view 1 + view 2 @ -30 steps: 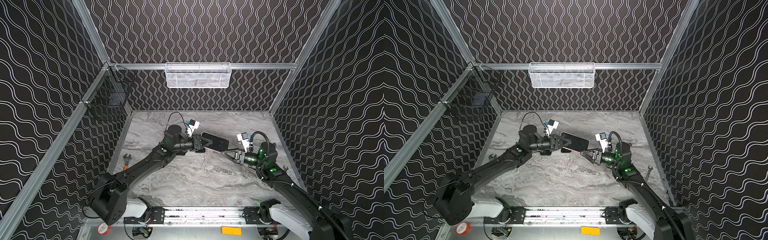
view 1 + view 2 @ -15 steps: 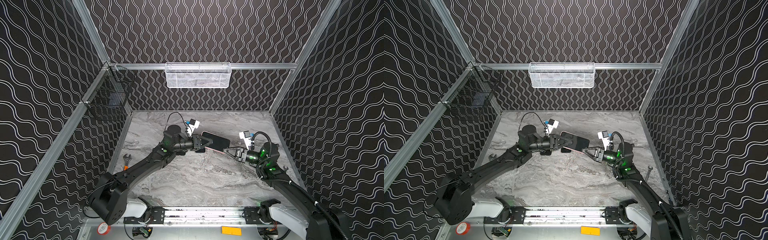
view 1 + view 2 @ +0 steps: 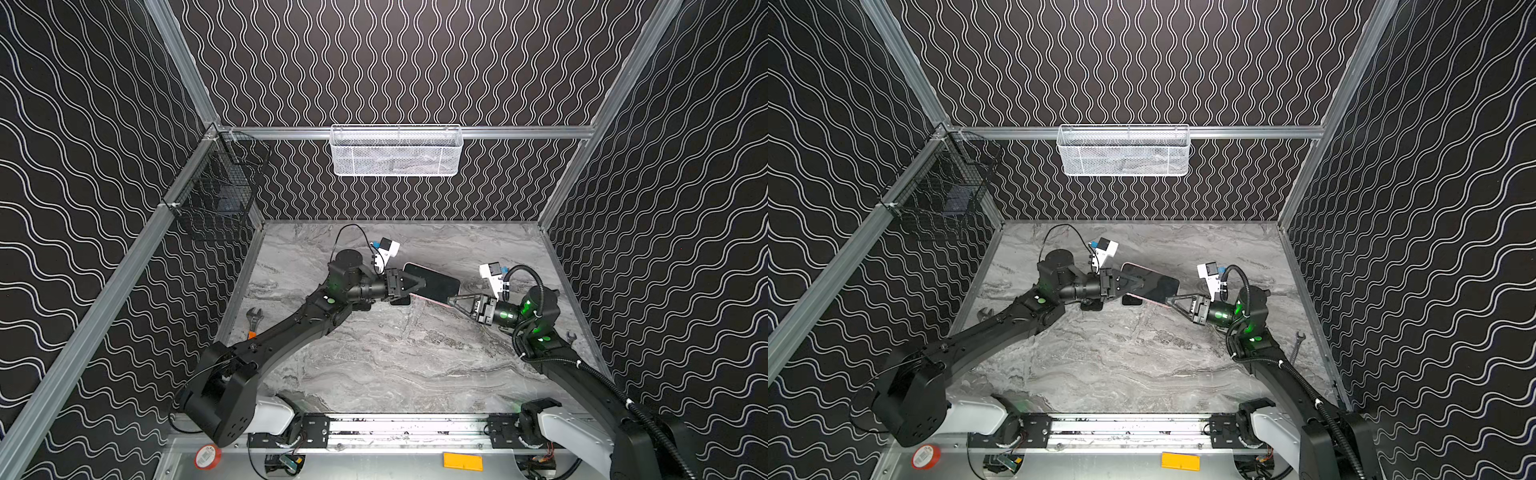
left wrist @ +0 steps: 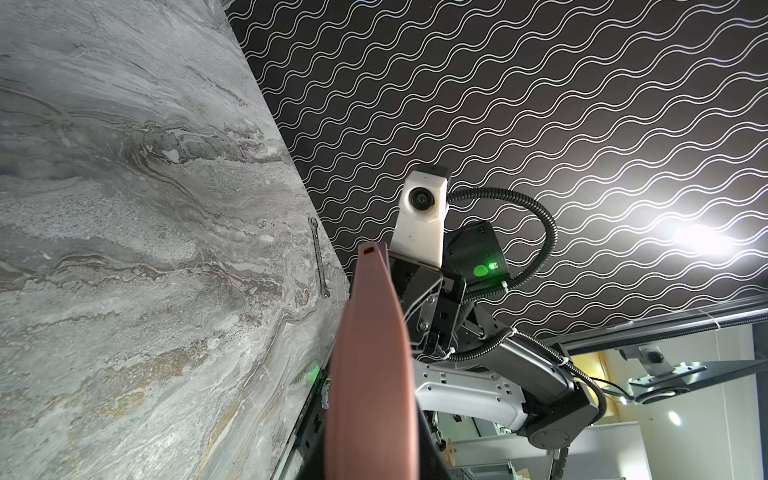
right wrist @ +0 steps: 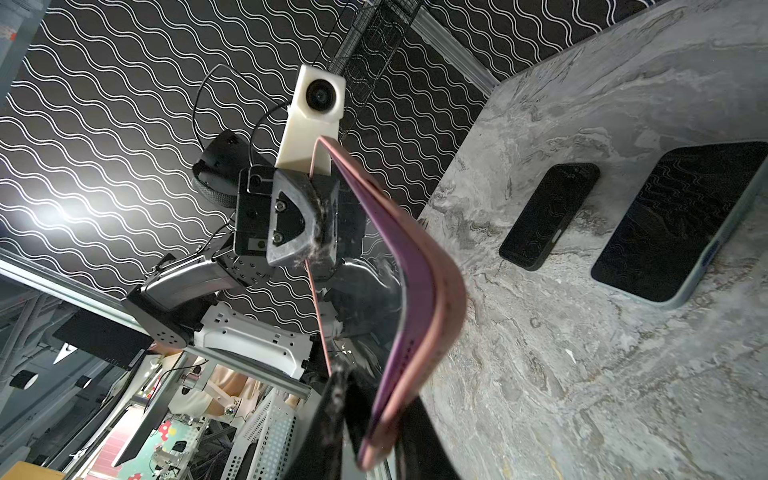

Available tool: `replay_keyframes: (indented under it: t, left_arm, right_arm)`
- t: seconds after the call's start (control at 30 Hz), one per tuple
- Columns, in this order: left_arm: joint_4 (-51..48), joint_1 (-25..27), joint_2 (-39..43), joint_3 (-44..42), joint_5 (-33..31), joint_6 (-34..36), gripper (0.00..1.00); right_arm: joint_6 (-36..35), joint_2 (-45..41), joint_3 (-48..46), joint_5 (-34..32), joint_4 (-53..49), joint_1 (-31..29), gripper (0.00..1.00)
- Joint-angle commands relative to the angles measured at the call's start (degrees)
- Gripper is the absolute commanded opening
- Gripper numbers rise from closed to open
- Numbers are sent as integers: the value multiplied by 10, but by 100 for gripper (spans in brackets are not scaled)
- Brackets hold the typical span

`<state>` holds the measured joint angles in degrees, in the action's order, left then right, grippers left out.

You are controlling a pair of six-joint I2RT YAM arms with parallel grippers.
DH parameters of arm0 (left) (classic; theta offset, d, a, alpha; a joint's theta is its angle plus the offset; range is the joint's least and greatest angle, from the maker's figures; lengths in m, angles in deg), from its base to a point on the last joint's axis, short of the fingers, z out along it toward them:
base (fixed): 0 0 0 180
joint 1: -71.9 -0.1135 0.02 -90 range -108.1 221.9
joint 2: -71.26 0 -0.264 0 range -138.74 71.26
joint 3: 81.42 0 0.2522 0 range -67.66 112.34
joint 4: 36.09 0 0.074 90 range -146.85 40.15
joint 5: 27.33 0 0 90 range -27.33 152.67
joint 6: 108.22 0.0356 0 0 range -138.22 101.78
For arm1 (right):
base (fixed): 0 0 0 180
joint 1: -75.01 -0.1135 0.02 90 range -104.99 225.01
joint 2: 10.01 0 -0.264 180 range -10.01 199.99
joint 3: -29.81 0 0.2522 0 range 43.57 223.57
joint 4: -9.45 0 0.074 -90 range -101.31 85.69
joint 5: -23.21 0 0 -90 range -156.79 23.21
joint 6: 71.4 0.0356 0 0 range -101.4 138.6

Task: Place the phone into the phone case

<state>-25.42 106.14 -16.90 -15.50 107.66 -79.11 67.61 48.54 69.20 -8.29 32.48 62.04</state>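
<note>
just right of centre, my right hand [image 3: 451,299] pinches the near corner of the pink phone case [image 3: 434,283]; my left hand [image 3: 419,286] clamps its far end. there's already a dark-screened phone in it, flat and stiff between them. beyond it in the right wrist view lie a small phone [image 5: 548,216] and a larger phone [image 5: 681,224], flat on the bench [image 5: 582,374]: rigid, slick glass, best pinched across the long edges.
</note>
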Motion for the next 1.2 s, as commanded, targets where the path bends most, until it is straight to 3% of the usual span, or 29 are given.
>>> replay_keyframes:
  t: [0.0, 0.1, 0.33, 0.53, 0.83, 0.97, 1.07, 1.17]
  left_arm:
    - [27, 1, -4, 5, 5, -11, 0]
    - [21, 1, -1, 3, 6, -7, 0]
    - [18, 1, 0, -1, 7, -5, 0]
    - [25, 1, -3, -4, 5, -8, 0]
    - [26, 2, -10, 0, 7, -11, 0]
    - [21, 2, -9, 2, 8, -7, 0]
    - [20, 2, -7, 1, 7, -7, 0]
    - [20, 2, -6, 1, 7, -7, 0]
  right_arm:
    - [-37, -7, 4, -24, 4, 5, 26]
    - [-42, -9, 12, -28, -3, 19, 40]
    - [-31, 28, 39, -3, 27, 36, 41]
    - [-3, 55, 39, 20, 76, 36, 29]
    - [-27, 43, 33, -3, 44, 36, 8]
    - [-35, 40, 31, -13, 36, 37, 3]
    - [-39, 41, 35, -12, 30, 37, 5]
    - [-46, 45, 44, -2, 17, 37, 19]
